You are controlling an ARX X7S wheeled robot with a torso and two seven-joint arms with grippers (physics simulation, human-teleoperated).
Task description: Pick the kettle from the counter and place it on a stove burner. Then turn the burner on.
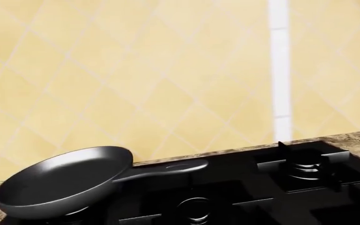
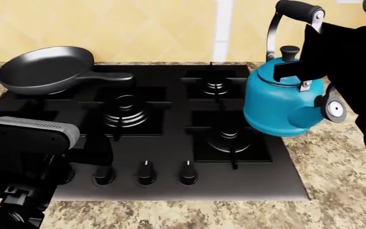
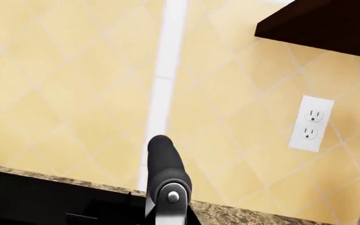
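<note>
The teal-blue kettle (image 2: 278,102) hangs in the air over the right edge of the black hob, tilted a little, its spout toward the counter (image 2: 335,186). My right gripper (image 2: 311,50) is shut on its arched metal handle, just below the black top. In the right wrist view that handle (image 3: 166,178) rises between the jaws. The small back-right stove burner (image 2: 216,87) lies just left of the kettle; it also shows in the left wrist view (image 1: 305,168). My left arm (image 2: 30,136) hovers over the hob's front left; its jaws do not show.
A black frying pan (image 2: 46,69) sits on the back-left burner, handle pointing right. The wide multi-ring burner (image 2: 126,112) is mid-hob, another burner (image 2: 228,138) at front right, partly under the kettle. Several knobs (image 2: 146,171) line the front edge. A wall outlet (image 3: 311,124) is behind.
</note>
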